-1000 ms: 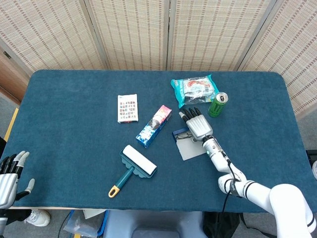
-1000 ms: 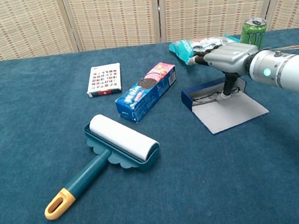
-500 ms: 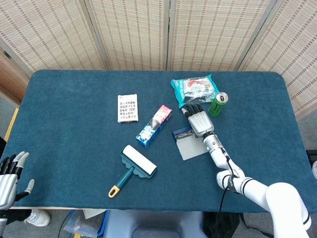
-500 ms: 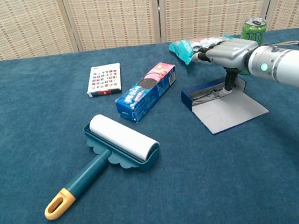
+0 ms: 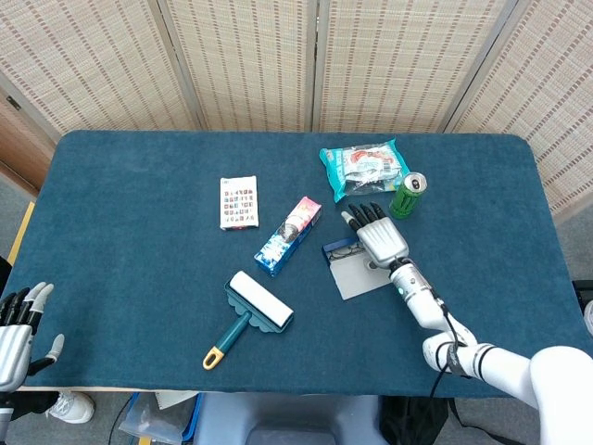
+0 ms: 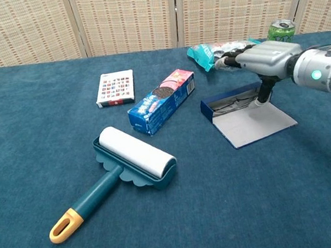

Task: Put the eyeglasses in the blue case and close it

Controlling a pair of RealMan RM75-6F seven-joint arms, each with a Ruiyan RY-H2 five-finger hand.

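Right now, from the head view, your right hand (image 5: 381, 239) hovers over the open blue case (image 5: 355, 270), fingers stretched forward and apart, gripping nothing; the tray end of the case sits just under and to the left of the palm, with the pale lid lying flat toward your wrist. The eyeglasses (image 5: 345, 250) show as a thin dark outline inside that tray, so the first half of the job looks done and the lid is what remains. Just beyond your fingertips lies the snack bag (image 5: 363, 169), and the green can (image 5: 407, 195) stands close off the hand's right side, upright. Your left hand (image 5: 20, 326) waits far off at the table's near corner, fingers apart, empty. From the chest view, your right hand (image 6: 261, 59) rides above the case (image 6: 244, 118), its thumb pointing down to the tray's far end; whether it touches the rim I cannot tell. The glasses (image 6: 236, 102) lie low in the tray. The risks, as I judge them: a sideways sweep while reaching for the lid could knock the can over, and pressing the thumb down on the light case could tip or skid it, shaking the glasses out. Folding the lid over a raised temple arm could also pinch the frame.
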